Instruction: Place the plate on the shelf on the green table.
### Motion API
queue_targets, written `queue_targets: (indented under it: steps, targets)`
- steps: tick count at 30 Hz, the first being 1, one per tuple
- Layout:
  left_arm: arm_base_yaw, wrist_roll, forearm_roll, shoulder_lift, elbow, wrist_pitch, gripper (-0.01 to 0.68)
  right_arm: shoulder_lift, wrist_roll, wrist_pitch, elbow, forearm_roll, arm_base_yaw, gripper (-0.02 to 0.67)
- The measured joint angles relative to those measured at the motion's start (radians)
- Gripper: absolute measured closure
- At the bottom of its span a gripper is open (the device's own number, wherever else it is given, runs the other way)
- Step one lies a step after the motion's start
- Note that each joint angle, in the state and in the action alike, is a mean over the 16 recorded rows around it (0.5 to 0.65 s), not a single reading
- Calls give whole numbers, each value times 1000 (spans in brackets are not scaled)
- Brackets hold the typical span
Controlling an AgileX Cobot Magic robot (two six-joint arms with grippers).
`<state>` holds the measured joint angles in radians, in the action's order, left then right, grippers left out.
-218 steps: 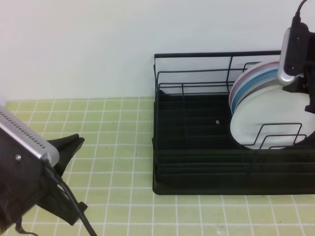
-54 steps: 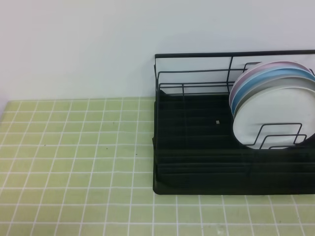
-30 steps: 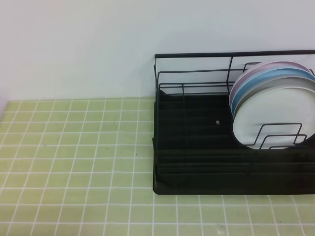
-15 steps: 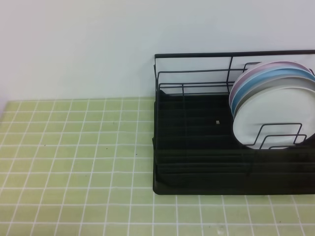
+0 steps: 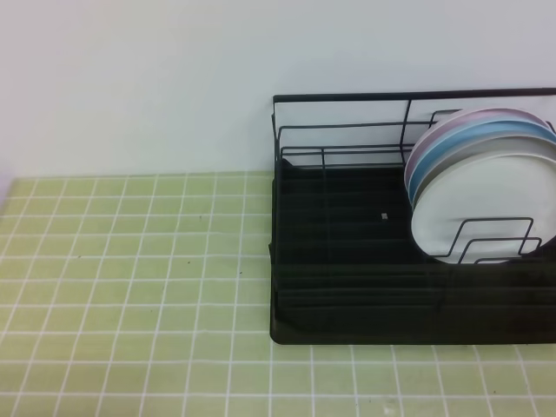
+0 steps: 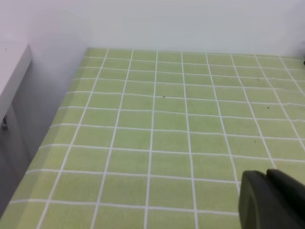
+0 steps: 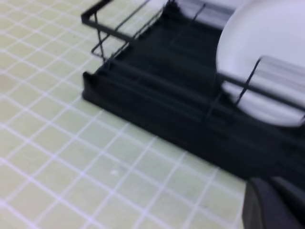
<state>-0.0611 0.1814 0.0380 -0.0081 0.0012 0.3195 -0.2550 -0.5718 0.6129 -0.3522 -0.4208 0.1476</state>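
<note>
The white plate stands upright at the right end of the black wire shelf, leaning behind a wire loop, on the green table. Neither arm shows in the high view. In the right wrist view the plate and the shelf lie ahead, and my right gripper shows at the bottom right, shut and holding nothing. My left gripper is shut too, hovering empty over bare tiles well away from the shelf.
A light blue plate and a pink plate stand behind the white one. The left half of the shelf holds nothing. A white wall backs the table. The table's left edge drops off beside a grey unit.
Both arms, in the high view in the oldest frame, have drawn out of it. Over the last second nothing has moved.
</note>
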Motion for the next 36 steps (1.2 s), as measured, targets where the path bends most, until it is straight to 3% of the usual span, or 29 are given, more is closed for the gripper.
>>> queue_targets:
  steps: [19, 30, 36]
  targets:
    - [0, -3, -1, 1, 0, 0, 675, 282, -24, -363, 341, 51, -28, 652]
    - [0, -10, -1, 1, 0, 0, 675, 286, -11, -374, 378, 56, -55, 652]
    - [0, -9, -1, 1, 0, 0, 675, 285, 122, -359, 378, 150, -58, 652]
